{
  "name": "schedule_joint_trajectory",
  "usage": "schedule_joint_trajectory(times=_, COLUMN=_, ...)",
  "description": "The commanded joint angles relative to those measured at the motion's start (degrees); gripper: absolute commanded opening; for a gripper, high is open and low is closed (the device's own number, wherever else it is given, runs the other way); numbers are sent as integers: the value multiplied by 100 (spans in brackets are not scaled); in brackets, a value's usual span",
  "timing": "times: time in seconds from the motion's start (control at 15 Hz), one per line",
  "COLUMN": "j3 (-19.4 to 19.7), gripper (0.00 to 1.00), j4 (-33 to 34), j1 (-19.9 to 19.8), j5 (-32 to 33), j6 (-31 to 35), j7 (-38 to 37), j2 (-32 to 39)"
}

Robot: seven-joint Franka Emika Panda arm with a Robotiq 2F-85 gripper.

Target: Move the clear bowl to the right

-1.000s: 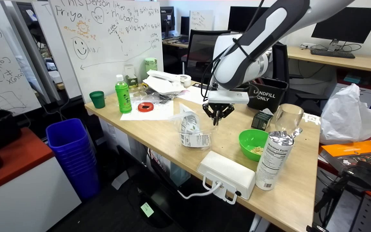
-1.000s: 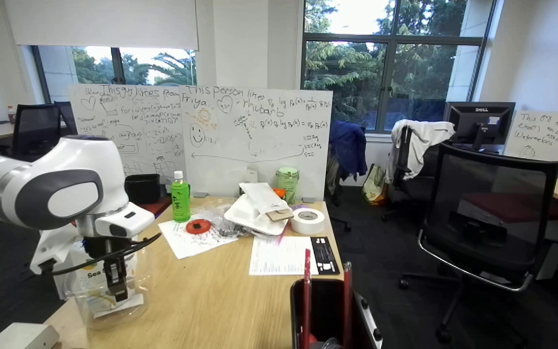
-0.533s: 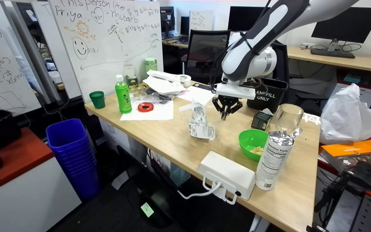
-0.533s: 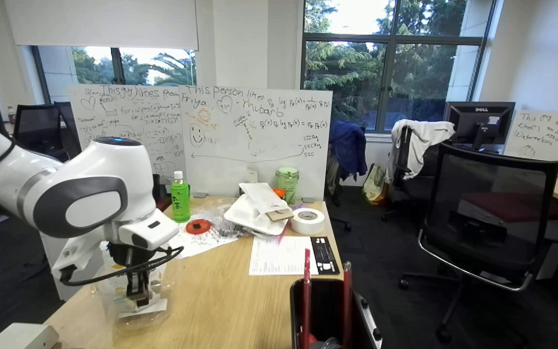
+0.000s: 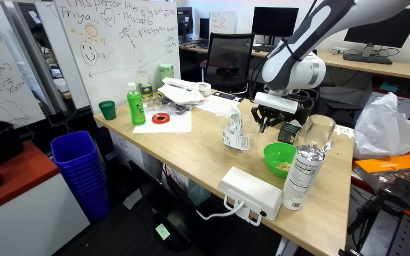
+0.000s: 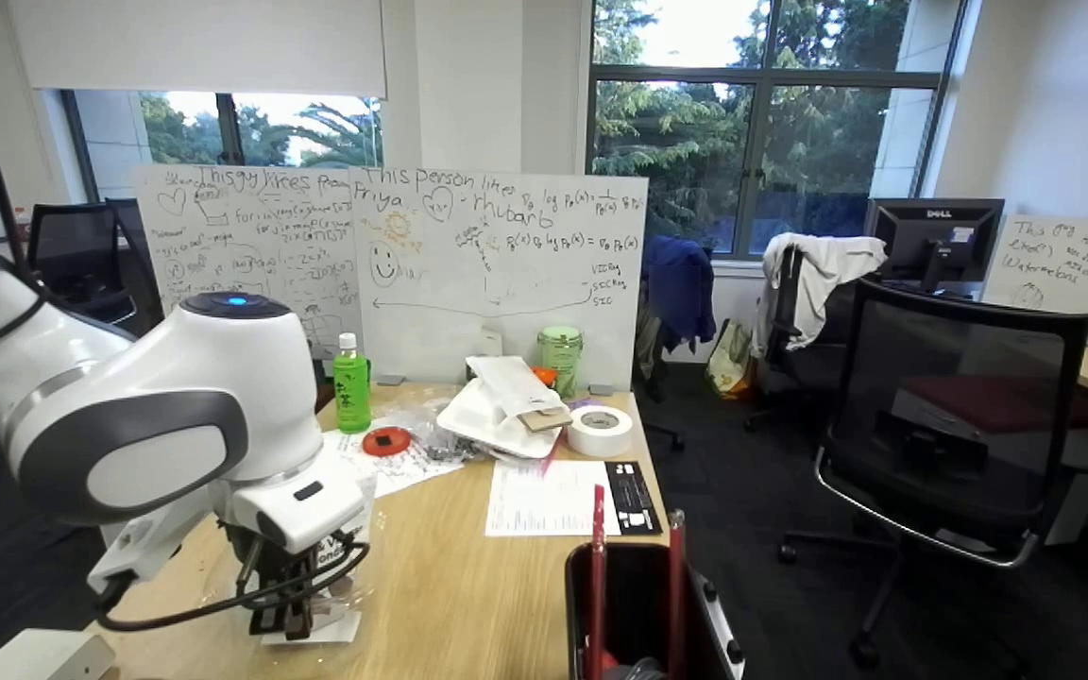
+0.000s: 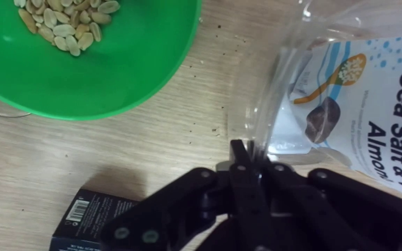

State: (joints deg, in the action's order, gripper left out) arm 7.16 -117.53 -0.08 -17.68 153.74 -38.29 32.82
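The clear bowl (image 5: 253, 139) is transparent with whitish glints and holds a white almond packet (image 5: 236, 140). Its wall (image 7: 274, 87) and the packet fill the right of the wrist view. My gripper (image 5: 263, 128) is shut on the bowl's rim; in the wrist view the fingertips (image 7: 245, 149) pinch the clear edge. In an exterior view the arm partly hides the bowl (image 6: 355, 595) and the gripper (image 6: 281, 621). The bowl hangs from its near-gripper side, just left of the green bowl in an exterior view. I cannot tell whether its base touches the table.
A green bowl (image 5: 276, 156) with peanuts stands close to the clear bowl. Beside it are a dark box (image 5: 289, 132), a clear glass (image 5: 319, 131) and a tall foil-topped tube (image 5: 301, 179). A white device (image 5: 251, 188) sits at the table edge. A black bin (image 6: 723, 623) stands nearby.
My gripper and the clear bowl with the packet have moved to the right in both exterior views, closer to the green bowl and dark box. The other objects have stayed put.
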Motion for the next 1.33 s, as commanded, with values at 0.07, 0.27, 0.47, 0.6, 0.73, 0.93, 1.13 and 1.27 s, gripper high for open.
schedule_joint_trajectory(times=0.07, j3=113, gripper=2, j4=-662, j1=12, j5=-301, j6=667, j7=-336, j2=-323)
schedule_joint_trajectory(times=0.27, j3=102, gripper=31, j4=-825, j1=55, j5=-327, j6=750, j7=-603, j2=-367)
schedule_joint_trajectory(times=0.47, j3=116, gripper=44, j4=-888, j1=220, j5=-194, j6=804, j7=-822, j2=-439)
schedule_joint_trajectory(times=0.6, j3=87, gripper=59, j4=-914, j1=295, j5=-188, j6=883, j7=-885, j2=-560)
schedule_joint_trajectory(times=0.73, j3=191, gripper=73, j4=-954, j1=434, j5=-60, j6=887, j7=-1015, j2=-726)
schedule_joint_trajectory(times=0.93, j3=527, gripper=94, j4=-1074, j1=689, j5=376, j6=633, j7=-1392, j2=-1014)
schedule_joint_trajectory(times=1.13, j3=700, gripper=100, j4=-1238, j1=794, j5=880, j6=464, j7=-1686, j2=-1298)
schedule_joint_trajectory(times=1.27, j3=580, gripper=100, j4=-1388, j1=739, j5=1059, j6=447, j7=-1627, j2=-1580)
